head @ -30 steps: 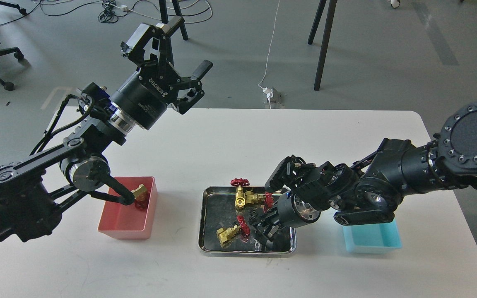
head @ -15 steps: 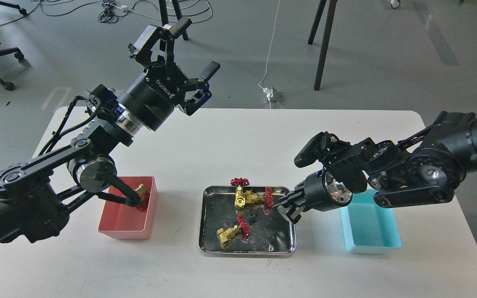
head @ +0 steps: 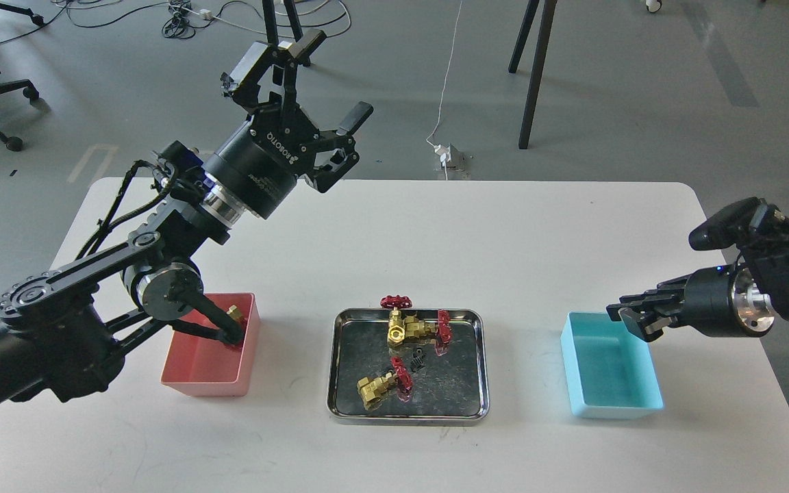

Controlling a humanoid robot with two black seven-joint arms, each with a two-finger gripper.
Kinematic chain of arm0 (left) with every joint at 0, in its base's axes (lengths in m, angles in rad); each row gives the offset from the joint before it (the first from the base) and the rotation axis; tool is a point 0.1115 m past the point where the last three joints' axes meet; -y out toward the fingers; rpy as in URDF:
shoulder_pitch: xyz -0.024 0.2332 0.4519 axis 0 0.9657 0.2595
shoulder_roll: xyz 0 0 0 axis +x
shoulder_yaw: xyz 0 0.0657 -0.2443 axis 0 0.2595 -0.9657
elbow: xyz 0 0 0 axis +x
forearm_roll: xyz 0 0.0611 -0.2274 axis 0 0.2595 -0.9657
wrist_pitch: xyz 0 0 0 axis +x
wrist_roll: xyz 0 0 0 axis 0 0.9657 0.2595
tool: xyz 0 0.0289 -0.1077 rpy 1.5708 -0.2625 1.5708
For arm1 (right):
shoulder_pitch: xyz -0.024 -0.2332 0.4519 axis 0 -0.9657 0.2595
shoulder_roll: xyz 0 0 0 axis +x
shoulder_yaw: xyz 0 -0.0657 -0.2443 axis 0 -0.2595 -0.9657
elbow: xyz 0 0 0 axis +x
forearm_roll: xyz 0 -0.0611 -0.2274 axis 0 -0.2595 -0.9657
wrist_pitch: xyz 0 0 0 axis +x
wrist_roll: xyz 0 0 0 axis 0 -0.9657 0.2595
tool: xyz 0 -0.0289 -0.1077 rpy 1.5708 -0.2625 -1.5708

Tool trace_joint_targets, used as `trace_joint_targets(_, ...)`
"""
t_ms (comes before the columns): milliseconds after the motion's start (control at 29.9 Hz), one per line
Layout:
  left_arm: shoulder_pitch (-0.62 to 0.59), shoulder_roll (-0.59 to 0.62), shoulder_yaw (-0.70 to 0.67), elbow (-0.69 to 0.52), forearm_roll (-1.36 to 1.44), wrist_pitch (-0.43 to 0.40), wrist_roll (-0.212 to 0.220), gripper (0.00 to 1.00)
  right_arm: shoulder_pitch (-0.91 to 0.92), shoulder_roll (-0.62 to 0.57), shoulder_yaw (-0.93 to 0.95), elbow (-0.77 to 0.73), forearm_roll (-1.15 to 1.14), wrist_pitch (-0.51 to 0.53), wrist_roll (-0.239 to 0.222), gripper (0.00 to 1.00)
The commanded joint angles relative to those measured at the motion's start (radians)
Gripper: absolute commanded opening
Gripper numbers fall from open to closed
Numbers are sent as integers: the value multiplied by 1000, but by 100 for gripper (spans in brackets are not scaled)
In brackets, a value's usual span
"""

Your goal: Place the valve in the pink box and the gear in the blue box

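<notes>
A valve [head: 233, 319] lies in the pink box [head: 209, 373], partly hidden by the left arm; three more valves [head: 415, 327] and a gear [head: 417, 359] sit in the steel tray [head: 480, 356] mid-counter [head: 381, 233]. The left end effector [head: 316, 82] is raised with fingers spread, empty. The right end effector [head: 631, 316] hovers over the blue box's [head: 614, 411] far edge; I cannot tell whether it grips anything.

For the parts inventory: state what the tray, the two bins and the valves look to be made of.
Tray: polished steel, apparently; it mirrors the valves.
Pink box and blue box: matte plastic, uniform colour.
Valves: shiny gold bodies, likely brass; red handwheels look painted, material unclear.
</notes>
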Motion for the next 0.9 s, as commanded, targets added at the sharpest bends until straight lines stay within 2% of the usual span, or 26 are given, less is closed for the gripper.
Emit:
trace_joint_targets(0, -1, -16, 3, 5, 1, -1, 0, 99, -31, -5, 9, -3, 0, -2, -3, 32)
trace_joint_targets(100, -1, -13, 0, 7, 30, -1, 0, 99, -33, -5, 15, -8, 14, -7, -3, 59)
trace_joint_targets(167, -1, -13, 0, 11, 35, -1, 0, 99, -34, -3, 20, -11, 43, -11, -4, 94)
trace_joint_targets(201, 0, -13, 0, 11, 35, 1, 0, 99, -37, -2, 26, -11, 64, -11, -4, 99)
trace_joint_targets(334, 0, -13, 1, 19, 37, -1, 0, 99, -42, -3, 87, -20, 104, -10, -4, 99)
trace_joint_targets(434, -8, -12, 0, 72, 35, -2, 0, 99, -42, -9, 252, -74, 182, -24, -6, 99)
trace_joint_targets(535, -34, -7, -3, 157, 35, -42, 0, 99, -75, -5, 524, -135, 557, -22, 3, 99)
trace_joint_targets(668, -95, -5, -54, 319, 21, -229, 0, 99, -163, 38, 875, -206, 1133, 7, 23, 99)
trace_joint_targets(735, -104, -16, -110, 451, 5, -329, 0, 99, -235, 70, 1010, -230, 1311, 80, 72, 99)
trace_joint_targets(802, -104, -57, -182, 577, -41, -329, 0, 99, -327, 92, 1115, -273, 1385, 235, 156, 99)
trace_joint_targets(869, -104, -111, -245, 658, -100, -329, 0, 99, -431, 127, 1198, -353, 1398, 433, 258, 99)
